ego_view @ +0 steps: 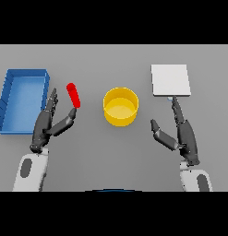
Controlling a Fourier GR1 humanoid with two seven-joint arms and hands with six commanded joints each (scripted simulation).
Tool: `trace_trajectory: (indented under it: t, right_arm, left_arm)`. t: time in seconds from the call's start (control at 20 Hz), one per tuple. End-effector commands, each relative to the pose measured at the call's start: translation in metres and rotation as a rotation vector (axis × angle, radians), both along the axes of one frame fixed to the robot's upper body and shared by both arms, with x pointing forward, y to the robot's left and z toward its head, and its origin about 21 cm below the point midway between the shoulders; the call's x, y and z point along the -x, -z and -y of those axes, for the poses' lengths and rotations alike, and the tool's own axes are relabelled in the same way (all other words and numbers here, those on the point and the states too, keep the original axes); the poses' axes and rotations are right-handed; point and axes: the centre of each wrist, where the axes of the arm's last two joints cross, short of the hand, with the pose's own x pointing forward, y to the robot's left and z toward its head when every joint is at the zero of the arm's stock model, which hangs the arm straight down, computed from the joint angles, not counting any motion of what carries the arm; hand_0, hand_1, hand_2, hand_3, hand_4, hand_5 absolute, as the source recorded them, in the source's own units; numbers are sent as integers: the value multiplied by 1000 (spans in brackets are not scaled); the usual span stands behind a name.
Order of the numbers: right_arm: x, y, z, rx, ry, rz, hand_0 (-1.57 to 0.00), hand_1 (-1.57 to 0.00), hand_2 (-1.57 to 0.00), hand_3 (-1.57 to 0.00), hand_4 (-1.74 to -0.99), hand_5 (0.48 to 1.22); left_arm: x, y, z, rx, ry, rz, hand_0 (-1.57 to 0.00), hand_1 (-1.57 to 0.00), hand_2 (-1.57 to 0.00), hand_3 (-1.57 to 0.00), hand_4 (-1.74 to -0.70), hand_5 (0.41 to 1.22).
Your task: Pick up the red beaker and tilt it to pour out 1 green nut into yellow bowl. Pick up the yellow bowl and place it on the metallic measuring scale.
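Left of centre, the open left hand (47, 123) nears the tilted red beaker (74, 95); its contents are hidden. The right hand (179, 132), lower right, is open and holds nothing.

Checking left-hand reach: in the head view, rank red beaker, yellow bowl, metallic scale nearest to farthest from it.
From the left hand:
1. Red beaker, right by its thumb.
2. Yellow bowl, table centre.
3. Metallic scale, far right, beyond the right hand.

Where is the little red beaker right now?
In the head view, the red beaker lies left of the yellow bowl, just beyond the left hand, with the blue tray further left.
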Motion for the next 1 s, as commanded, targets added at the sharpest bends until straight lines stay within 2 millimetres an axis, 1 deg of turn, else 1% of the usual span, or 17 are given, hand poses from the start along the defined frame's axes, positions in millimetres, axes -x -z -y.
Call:
trace_trajectory:
  t: [0.0, 0.05, 0.1, 0.15, 0.3, 0.35, 0.4, 0.5, 0.55, 0.65, 0.7, 0.8, 0.9, 0.95]
  right_arm:
    - [-1, -2, 1, -4, -3, -3, 1, 1, 1, 1, -1171, 653]
    - [1, -2, -2, -18, -12, 15, 1, 1, 1, 1, -1182, 655]
    - [-2, -3, -2, -17, -14, 10, 1, 1, 1, 1, -1193, 658]
    - [-2, -1, -3, -25, -13, 4, 1, 1, 1, 1, -1204, 661]
    - [1, 1, -1, -27, -23, 15, 1, 1, 1, 1, -1229, 667]
    - [0, 4, 0, -23, -10, -2, 1, 1, 1, 1, -1230, 666]
    - [-1, 3, 2, -23, -8, 8, 1, 1, 1, 1, -1233, 666]
    - [-3, 0, -2, -21, -8, 13, 1, 1, 1, 1, -1245, 670]
    - [-1, 0, 3, -19, -3, 17, 1, 1, 1, 1, -1247, 672]
    - [-2, -3, 0, -13, -17, 28, 1, 1, 1, 1, -1247, 675]
    - [0, 0, 0, -11, -13, 11, 1, 1, 1, 1, -1247, 679]
    - [-1, 0, 2, -25, -14, 2, 1, 1, 1, 1, -1257, 686]
    - [2, 0, 2, -29, -12, 13, 1, 1, 1, 1, -1267, 692]
    - [-2, -2, 0, -28, -14, 13, 1, 1, 1, 1, -1266, 692]
  left_arm:
    - [-5, 4, 4, -1, 7, 7, 1, 1, 1, 1, -1139, 636]
    - [-14, 3, 1, -7, 4, 7, 1, 1, 1, 1, -1147, 636]
    - [-24, 2, 4, -6, 2, 9, 1, 1, 1, 1, -1153, 638]
    - [-29, 6, 7, -11, -1, 4, 1, 1, 1, 1, -1153, 636]
    - [-47, 11, 4, -12, -12, -8, 1, 1, 1, 1, -1154, 629]
    - [-52, 14, 7, -8, -9, -8, 1, 1, 1, 1, -1163, 631]
    - [-58, 16, 10, 0, -9, -11, 1, 1, 1, 1, -1175, 635]
    - [-66, 20, 13, -3, -7, 6, 1, 1, 1, 1, -1183, 631]
    - [-68, 23, 13, -9, -10, 6, 1, 1, 1, 1, -1194, 631]
    - [-74, 27, 19, -18, 3, 8, 1, 1, 1, 1, -1221, 643]
    - [-79, 26, 21, -35, 3, 10, 1, 1, 1, 1, -1230, 649]
    - [-88, 24, 24, -57, 10, 25, 1, 1, 1, 1, -1252, 661]
    - [-94, 25, 29, -67, 15, 28, 1, 1, 1, 1, -1261, 671]
    - [-96, 26, 33, -69, 21, 35, 1, 1, 1, 1, -1260, 676]
